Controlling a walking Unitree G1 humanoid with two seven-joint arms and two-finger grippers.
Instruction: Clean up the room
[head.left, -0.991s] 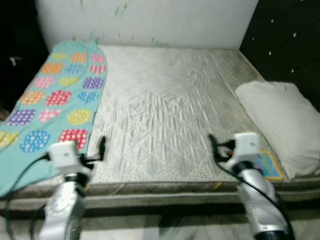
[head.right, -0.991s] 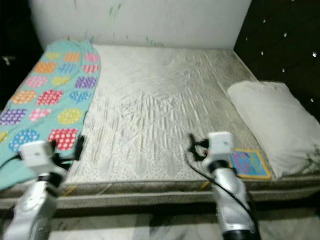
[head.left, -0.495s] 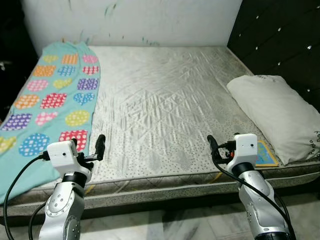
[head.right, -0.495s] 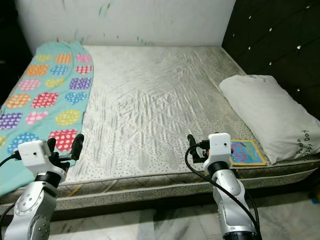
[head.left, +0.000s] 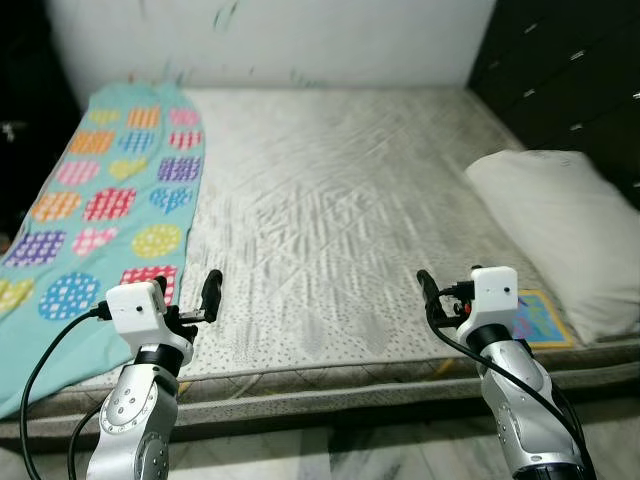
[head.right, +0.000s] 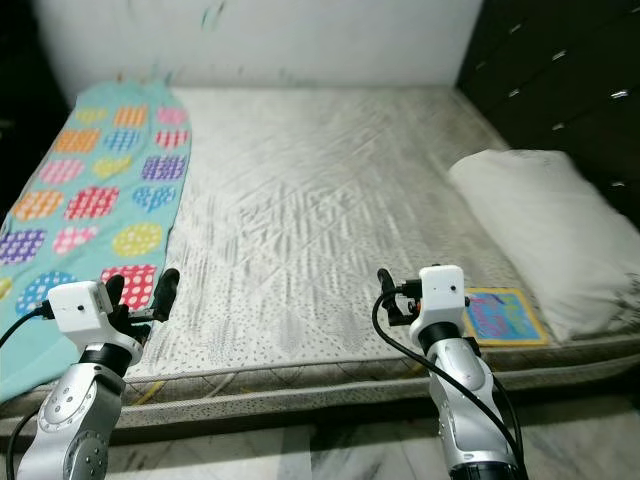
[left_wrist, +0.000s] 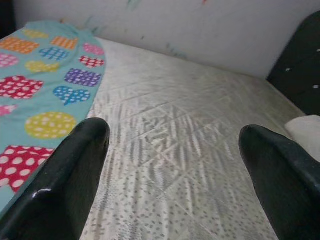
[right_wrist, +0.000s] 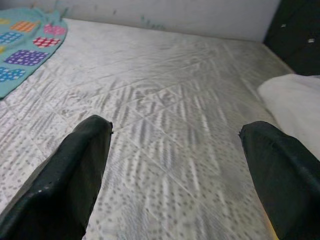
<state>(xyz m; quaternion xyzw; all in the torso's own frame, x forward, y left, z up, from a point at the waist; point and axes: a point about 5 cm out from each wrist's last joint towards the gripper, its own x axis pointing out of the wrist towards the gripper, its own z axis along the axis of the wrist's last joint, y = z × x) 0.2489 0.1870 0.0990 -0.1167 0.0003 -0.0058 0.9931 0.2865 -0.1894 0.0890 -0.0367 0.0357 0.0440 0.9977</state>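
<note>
A wide bed with a bare, pale quilted mattress (head.left: 330, 180) lies before me. A teal blanket (head.left: 110, 190) with coloured dotted patches covers its left strip and hangs over the front edge. A white pillow (head.left: 560, 235) rests at the right side. A small colourful book (head.left: 540, 320) lies flat on the front right corner. My left gripper (head.left: 205, 295) hovers open above the mattress's front edge, beside the blanket. My right gripper (head.left: 428, 290) is open too, just left of the book. Both hold nothing; their black fingers (left_wrist: 65, 175) (right_wrist: 70, 170) stand wide apart.
A white wall (head.left: 270, 40) with paint marks runs behind the bed. A dark tufted headboard (head.left: 570, 70) rises on the right. Marble floor (head.left: 330, 455) shows below the bed's front edge. The space left of the bed is dark.
The whole picture has shifted as the camera turned slightly right and then back left. Both arms keep the same raised pose with open fingers. Nothing on the bed has moved.
</note>
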